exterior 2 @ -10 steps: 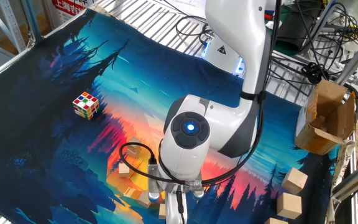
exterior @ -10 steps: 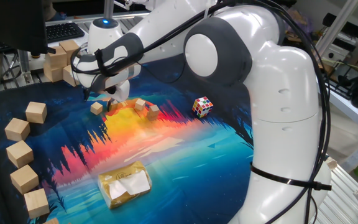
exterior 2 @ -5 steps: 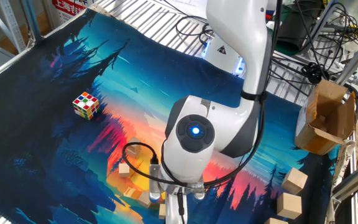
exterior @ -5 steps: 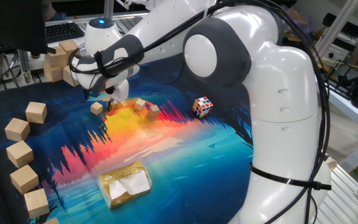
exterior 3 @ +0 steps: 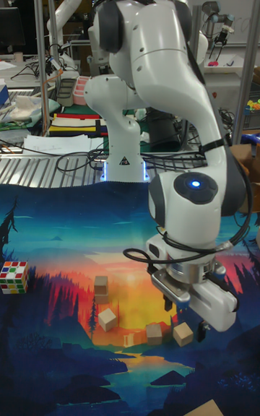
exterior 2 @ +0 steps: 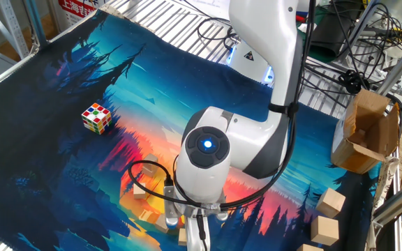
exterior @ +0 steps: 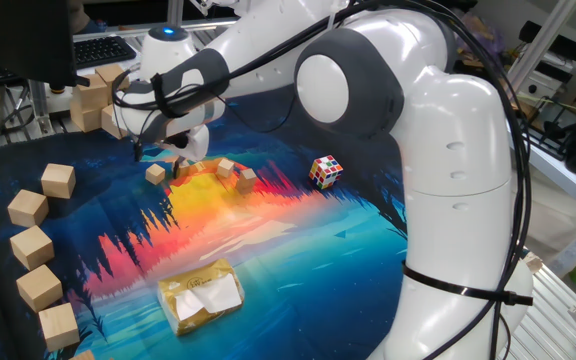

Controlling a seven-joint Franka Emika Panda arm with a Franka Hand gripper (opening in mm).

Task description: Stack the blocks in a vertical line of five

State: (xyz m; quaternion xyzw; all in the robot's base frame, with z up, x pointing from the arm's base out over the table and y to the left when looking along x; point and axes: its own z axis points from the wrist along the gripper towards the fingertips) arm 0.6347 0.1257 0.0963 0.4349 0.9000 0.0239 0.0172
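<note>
My jaws hang low over the small blocks, pointing down at the orange patch of the mat that covers the desk. In the tall fixed view my two dark fingers [exterior 3: 167,303] stand apart with a clear gap between them, and I see nothing clamped there.

The blocks lie loose on the mat, not yet in a line of five. In the tall fixed view one block [exterior 3: 182,333] sits just below the gap between my fingers and another [exterior 3: 154,331] just beside it. A third [exterior 3: 107,318] lies further along toward the puzzle cube [exterior 3: 14,276], tilted on the mat. Behind that one stands a taller tan shape [exterior 3: 101,286], but I cannot tell whether it is one block or two stacked. From one fixed view I see a block [exterior: 155,173] on the side of my wrist toward the big cubes, and two more [exterior: 225,167] [exterior: 245,179] close together on the puzzle cube's side. My wrist hides whatever is straight under it.

The puzzle cube rests well apart from the blocks, on the blue part of the mat. Big cubes [exterior: 31,245] run in a row along one edge of the desk. A yellow packet [exterior: 201,295] lies near the desk's front edge, in that same view.
</note>
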